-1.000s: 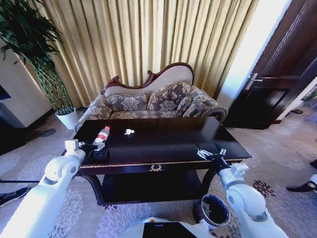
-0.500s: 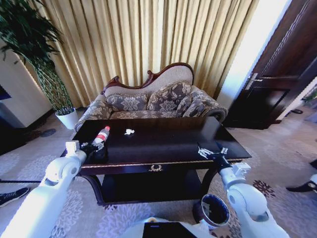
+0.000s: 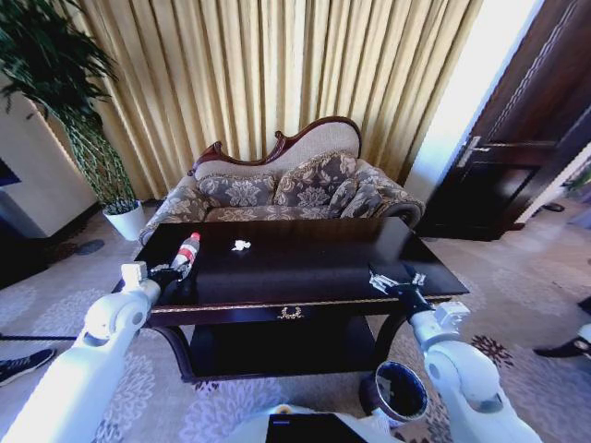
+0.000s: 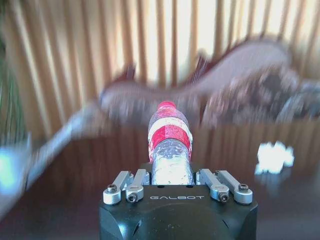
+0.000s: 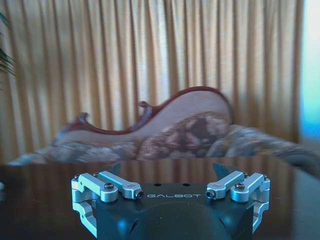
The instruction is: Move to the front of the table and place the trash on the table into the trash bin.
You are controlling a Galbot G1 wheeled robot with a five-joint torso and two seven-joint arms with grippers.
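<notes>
The clear plastic bottle with a red label [image 3: 186,251] is at the left end of the dark table [image 3: 314,263]. My left gripper [image 3: 173,271] is shut on its lower half. In the left wrist view the bottle [image 4: 170,145] stands out from between the fingers, red cap pointing away. A crumpled white paper wad [image 3: 241,245] lies on the tabletop further in, and the left wrist view shows this wad [image 4: 272,156] to the right of the bottle. My right gripper [image 3: 392,281] hovers open over the table's front right edge, nothing between its fingers [image 5: 116,169]. The dark trash bin [image 3: 397,392] stands on the carpet below the right arm.
A patterned sofa [image 3: 286,189] sits right behind the table, with gold curtains behind it. A white plant pot [image 3: 126,220] stands at the far left. A dark door [image 3: 517,138] is on the right. Patterned carpet surrounds the table.
My left gripper has closed in on the bottle and shifted a little left, and the bottle now tilts more upright. The right arm has barely moved.
</notes>
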